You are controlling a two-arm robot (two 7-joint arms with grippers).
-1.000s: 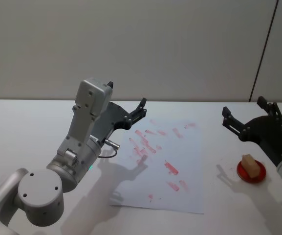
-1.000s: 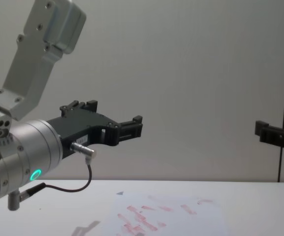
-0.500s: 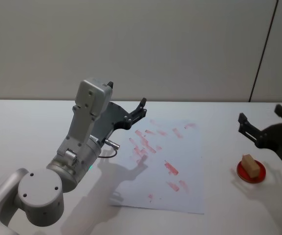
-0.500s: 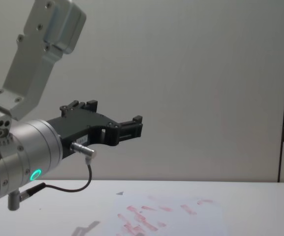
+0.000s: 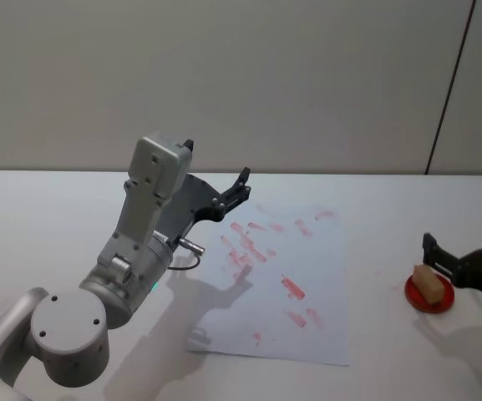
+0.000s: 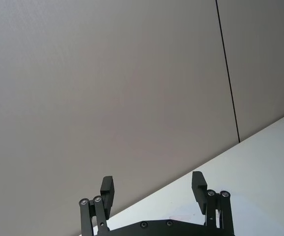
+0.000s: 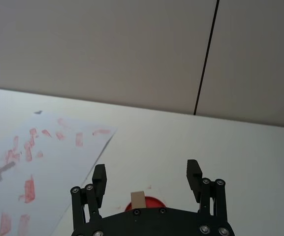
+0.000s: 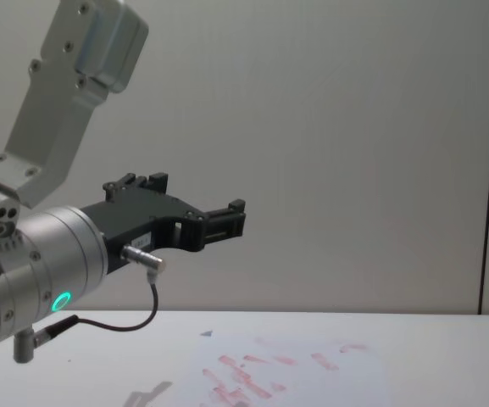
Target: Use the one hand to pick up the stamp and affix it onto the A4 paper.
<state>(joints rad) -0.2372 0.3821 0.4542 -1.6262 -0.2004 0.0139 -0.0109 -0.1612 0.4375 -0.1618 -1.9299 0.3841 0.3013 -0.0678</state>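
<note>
Small red dish (image 5: 431, 297) on the right side of the white worktop (image 5: 57, 209), off the right edge of the A4 paper (image 5: 320, 276). In the dish, one tan block stamp (image 5: 427, 282), leaning a little, nothing else beside it.

Right pincer (image 5: 460, 238) poised close to the dish, fingers spread wide, nothing between them, not touching the stamp. From the right wrist view, same spread pincer (image 7: 146, 171) pointing nearly level out over the stamp (image 7: 138, 199) and dish (image 7: 154, 202), both partly hidden behind the pincer's black body. Right arm cut off by the head view's right edge. Height above the dish hard to judge.

A4 paper lying flat at mid-worktop, scattered with small red stamped marks, thickest toward its far left part. Near left corner in the shadow of the left arm. In the chest view, paper (image 8: 299, 373) seen at a low angle, near part cut off at the bottom edge; in the right wrist view, paper (image 7: 53, 162) cut off at the picture's side.

Left pincer (image 5: 242, 185) held up off the worktop by the paper's far left corner, fingers apart and empty, likewise apart in the left wrist view (image 6: 153, 183) against the plain wall (image 6: 132, 73). In the chest view, left pincer (image 8: 227, 216) level and well above the sheet, with a green ring (image 8: 60, 301) glowing on its wrist and a black cable (image 8: 138, 322) looping below.

Stamp's inked face out of sight.
</note>
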